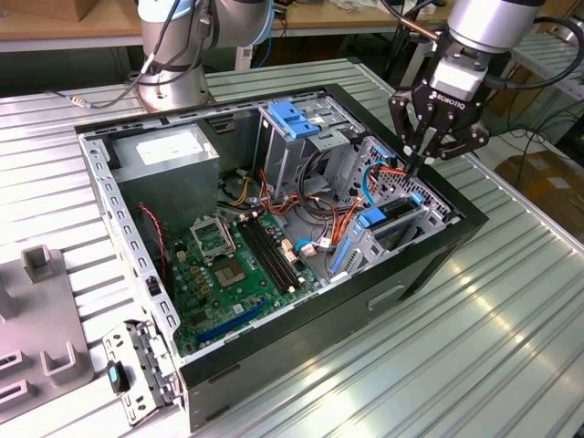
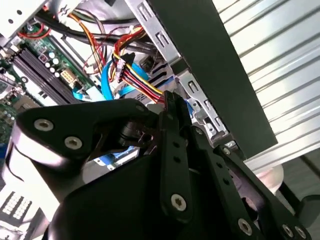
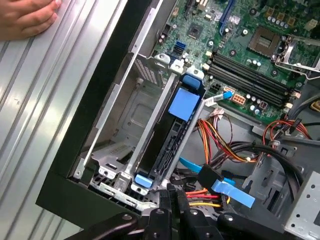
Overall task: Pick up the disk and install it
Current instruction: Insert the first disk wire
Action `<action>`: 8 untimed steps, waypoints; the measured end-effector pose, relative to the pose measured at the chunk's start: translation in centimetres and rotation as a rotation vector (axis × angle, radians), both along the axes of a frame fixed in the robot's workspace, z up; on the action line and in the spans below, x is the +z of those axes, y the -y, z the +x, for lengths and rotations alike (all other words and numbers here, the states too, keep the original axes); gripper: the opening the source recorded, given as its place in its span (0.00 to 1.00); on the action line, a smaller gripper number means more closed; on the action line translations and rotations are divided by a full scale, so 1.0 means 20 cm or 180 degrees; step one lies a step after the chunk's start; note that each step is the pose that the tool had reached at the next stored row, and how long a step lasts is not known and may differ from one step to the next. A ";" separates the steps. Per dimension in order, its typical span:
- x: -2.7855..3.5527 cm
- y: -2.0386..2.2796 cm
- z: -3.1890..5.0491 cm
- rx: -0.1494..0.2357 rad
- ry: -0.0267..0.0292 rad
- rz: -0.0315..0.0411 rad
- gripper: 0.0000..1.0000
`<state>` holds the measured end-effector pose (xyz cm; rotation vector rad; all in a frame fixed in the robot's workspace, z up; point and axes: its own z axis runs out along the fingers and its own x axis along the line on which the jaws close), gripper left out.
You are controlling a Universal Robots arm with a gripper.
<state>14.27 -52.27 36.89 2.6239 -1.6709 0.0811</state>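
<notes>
1. In the exterior view, the gripper (image 1: 422, 162) hangs above the open computer case (image 1: 438, 265), at the corner on the exterior view's right, its fingers drawn together with something between them.
2. The disk (image 3: 172, 135) stands on edge in its bay in the first wrist view, blue carrier tab uppermost, beside the case wall; in the exterior view it sits just below the gripper.
3. The first wrist view alone catches one person's hand (image 3: 25, 17) resting on the ribbed table (image 3: 45, 100).
4. The exterior view shows one power-supply box (image 1: 169, 151), one motherboard (image 1: 233, 265) and several light-blue latches (image 1: 294, 119).
</notes>
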 end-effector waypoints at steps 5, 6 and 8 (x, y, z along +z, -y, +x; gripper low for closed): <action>-0.006 0.000 0.000 -0.0419 0.0000 0.0001 0.16; -0.007 0.000 0.000 -0.0468 0.0000 0.0001 0.16; -0.010 0.000 0.000 -0.0651 0.0000 0.0001 0.16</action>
